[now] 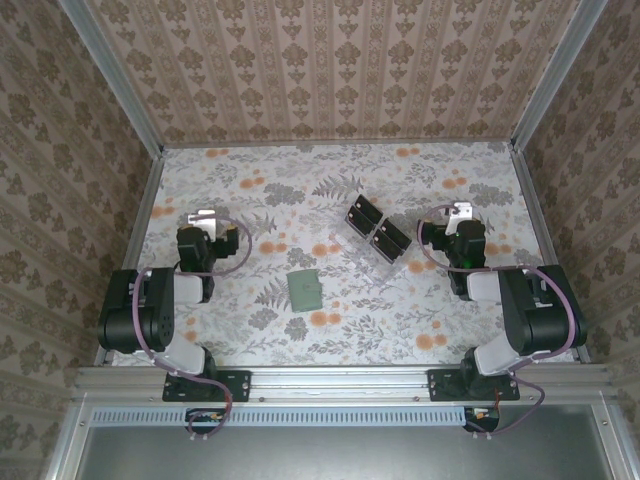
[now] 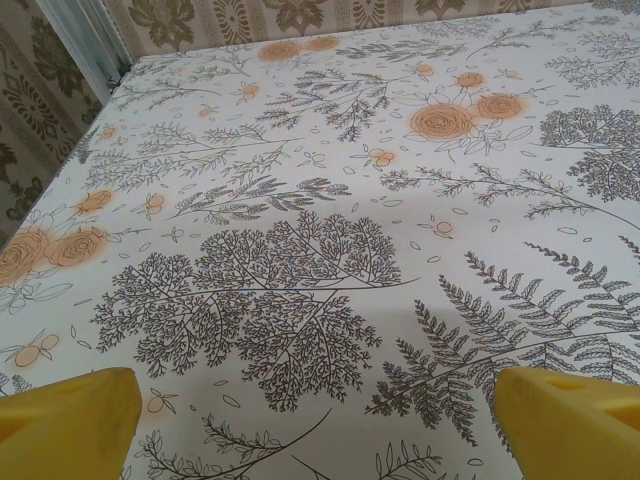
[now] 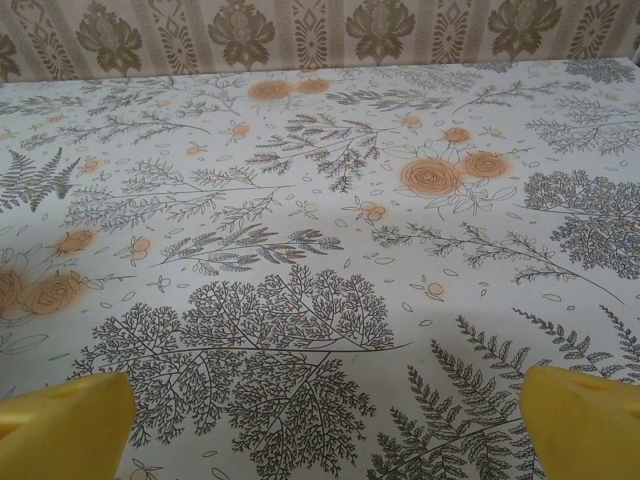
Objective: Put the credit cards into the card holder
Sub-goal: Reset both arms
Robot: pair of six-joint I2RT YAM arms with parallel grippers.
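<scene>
Floral tabletop [image 1: 250,200], damask-papered walls [image 1: 330,70]

The small sage-green folding wallet [image 1: 304,290] lies flat on the floral-printed table [image 1: 400,170], near its centre. The clear plastic stand with black rectangular blocks [image 1: 377,232] stands behind it and to its right, apart from it. The left gripper [image 1: 205,215] sits by the left edge; the right gripper [image 1: 458,212] sits right of the stand.

Even soft light, faint shadows, sharp focus.
</scene>
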